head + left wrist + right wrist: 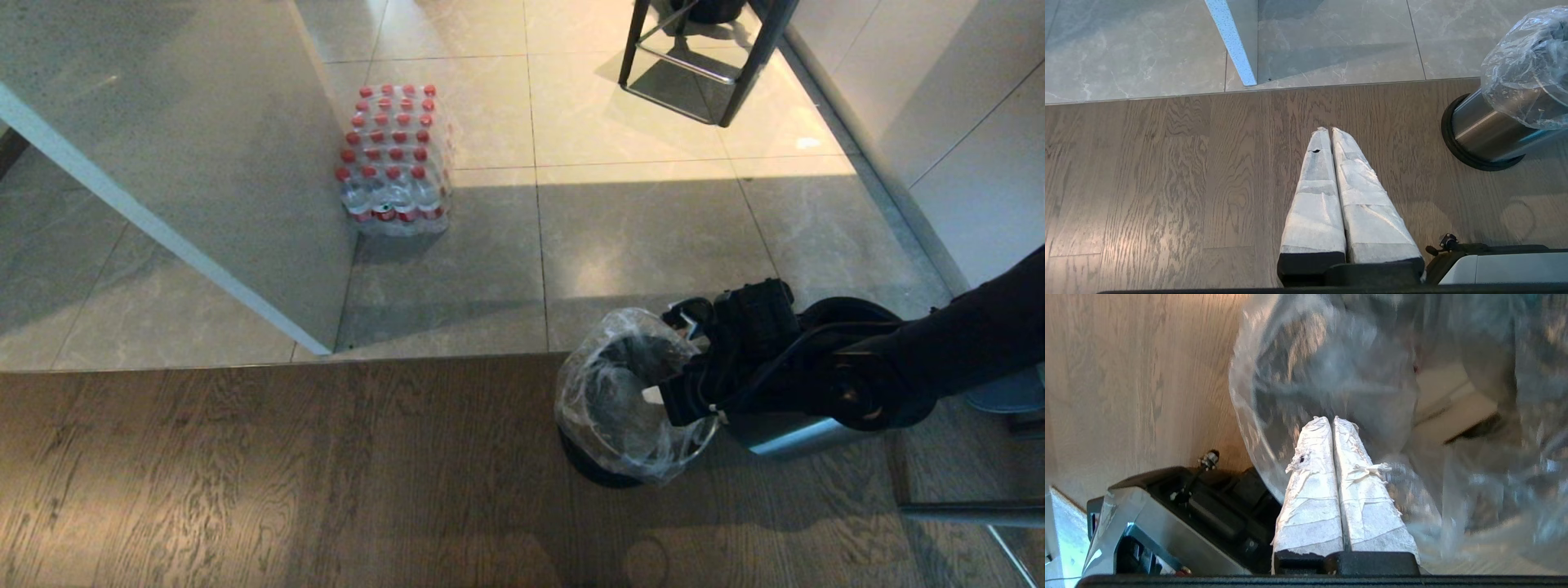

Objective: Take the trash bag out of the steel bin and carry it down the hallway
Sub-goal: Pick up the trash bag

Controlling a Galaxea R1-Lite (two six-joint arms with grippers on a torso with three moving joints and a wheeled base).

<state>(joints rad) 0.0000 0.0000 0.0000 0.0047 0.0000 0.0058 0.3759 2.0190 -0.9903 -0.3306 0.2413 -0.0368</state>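
While the left gripper hangs closed, the right gripper is closed against the trash bag, grip unclear.

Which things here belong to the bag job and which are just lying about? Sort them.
Job: trash bag, steel bin, right gripper shut at the bag, tiled hallway floor.
Lying about: bottle pack, stool, left gripper.

The clear crinkled trash bag (mouth open) lines the steel bin, upright on the wood-plank floor.
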